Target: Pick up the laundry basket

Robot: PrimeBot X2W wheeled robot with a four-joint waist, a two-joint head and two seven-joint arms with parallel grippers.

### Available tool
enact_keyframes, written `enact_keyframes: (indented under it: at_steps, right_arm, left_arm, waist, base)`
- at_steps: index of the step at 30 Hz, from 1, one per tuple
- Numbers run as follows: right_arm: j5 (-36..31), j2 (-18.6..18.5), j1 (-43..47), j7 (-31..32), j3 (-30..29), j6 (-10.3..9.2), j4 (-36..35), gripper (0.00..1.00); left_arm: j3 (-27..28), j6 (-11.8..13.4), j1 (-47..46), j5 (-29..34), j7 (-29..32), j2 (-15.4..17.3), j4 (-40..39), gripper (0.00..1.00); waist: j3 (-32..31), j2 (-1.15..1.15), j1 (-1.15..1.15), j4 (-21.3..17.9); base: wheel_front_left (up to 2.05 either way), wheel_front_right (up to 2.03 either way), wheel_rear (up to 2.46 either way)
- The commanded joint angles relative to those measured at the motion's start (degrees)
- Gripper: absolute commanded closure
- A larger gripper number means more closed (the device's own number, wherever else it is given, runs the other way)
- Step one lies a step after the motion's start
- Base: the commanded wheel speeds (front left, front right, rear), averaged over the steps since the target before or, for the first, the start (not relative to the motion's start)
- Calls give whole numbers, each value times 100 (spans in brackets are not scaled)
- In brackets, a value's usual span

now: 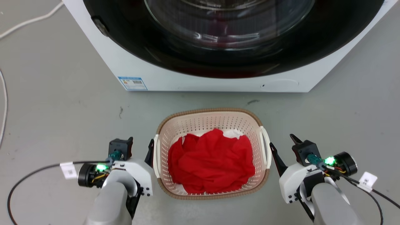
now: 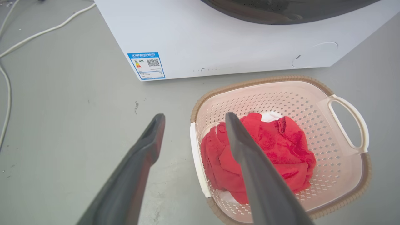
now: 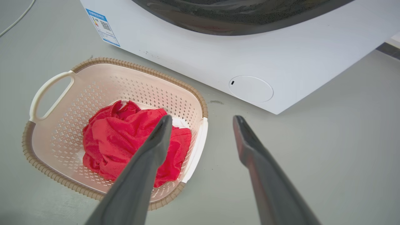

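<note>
The laundry basket point(image 1: 209, 111) sits on the grey floor in front of the washing machine, cream with a brown woven-look rim and white side handles. A red cloth point(image 1: 211, 161) is heaped inside over something white. My left gripper point(image 1: 141, 142) is open beside the basket's left handle point(image 1: 156, 157). In the left wrist view, the left gripper point(image 2: 194, 119) has one finger over the floor and one over the red cloth point(image 2: 281, 147). My right gripper point(image 1: 281, 140) is open at the right handle point(image 1: 266, 147). In the right wrist view, the right gripper point(image 3: 203, 120) straddles that handle point(image 3: 197, 153).
The white washing machine point(image 1: 200, 78) with its dark round door stands just behind the basket, a blue label point(image 1: 132, 83) at its lower left corner. A white cable point(image 1: 28, 22) runs over the floor at the far left. My arms' black cables trail at both lower corners.
</note>
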Motion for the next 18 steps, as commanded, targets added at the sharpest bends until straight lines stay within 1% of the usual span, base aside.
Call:
enact_keyframes:
  at_steps: [1, 6, 10, 18]
  right_arm:
    - [-45, 4, -206, -11, 38, -5, 190, 0]
    - [-65, 4, -673, -11, 143, -5, 848, 0]
    - [-21, 3, -1041, -11, 261, -5, 1288, 0]
    - [241, 3, -1674, 127, 519, -5, 2039, 0]
  left_arm:
    - [-38, -34, -234, 7, -14, 40, 247, 0]
    - [-169, -106, -795, -31, -9, 72, 1092, 0]
    - [-272, -142, -1174, -69, 13, 99, 1570, 0]
    - [-458, -171, -1666, -214, 295, 85, 1972, 0]
  waist:
    - [244, 0, -1, -7]
    - [554, 0, -1, -26]
    - [803, 0, -1, -60]
    - [1301, 0, -1, -90]
  base:
    - [0, 0, 0]
    - [0, 0, 0]
    - [0, 0, 0]
    - [0, 0, 0]
